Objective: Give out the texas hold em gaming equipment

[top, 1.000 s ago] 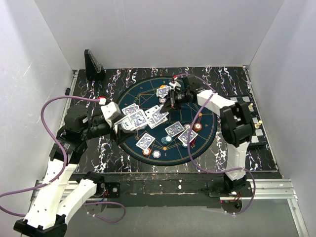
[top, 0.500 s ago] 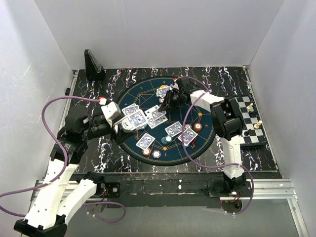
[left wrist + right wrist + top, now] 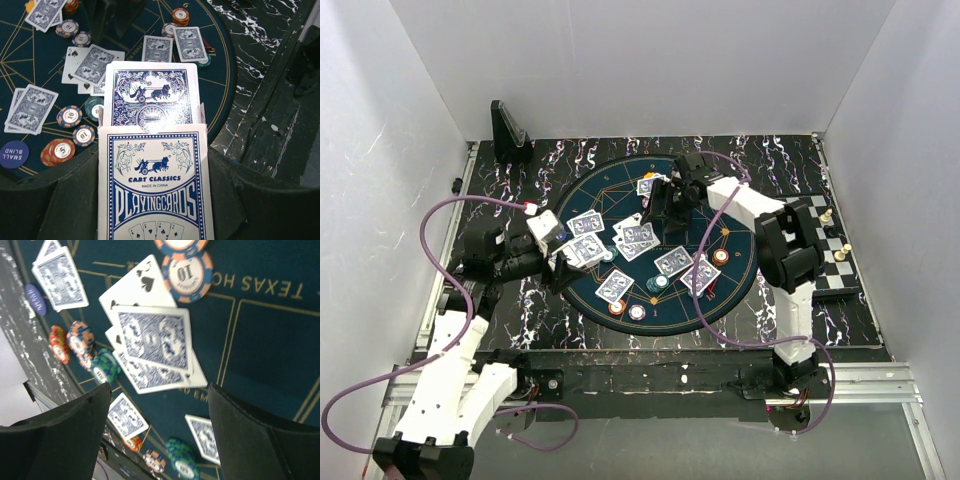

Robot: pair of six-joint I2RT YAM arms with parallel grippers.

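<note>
A blue-and-white playing-card box [image 3: 155, 185] stands between the fingers of my left gripper [image 3: 152, 165], which is shut on it. One blue-backed card [image 3: 150, 95] sticks out of the box's top. In the top view that gripper [image 3: 563, 262] hovers at the left rim of the round dark mat [image 3: 720, 205]. My right gripper [image 3: 665, 208] hangs open over the mat's middle. Below its jaws [image 3: 159, 386] lies a fanned pile of cards [image 3: 155, 335], some face up. Striped chips [image 3: 184, 272] and single cards [image 3: 673, 261] are scattered around the mat.
A black upright stand [image 3: 508, 130] sits at the back left corner. A chessboard with pieces [image 3: 830, 250] lies at the right edge, beside the right arm. A blue "small blind" disc [image 3: 14, 154] rests near the mat's rim. Purple cables loop beside both arms.
The right gripper's jaws have opened above the middle pile and its arm has shifted. The left arm has drawn back a little to the left with the box.
</note>
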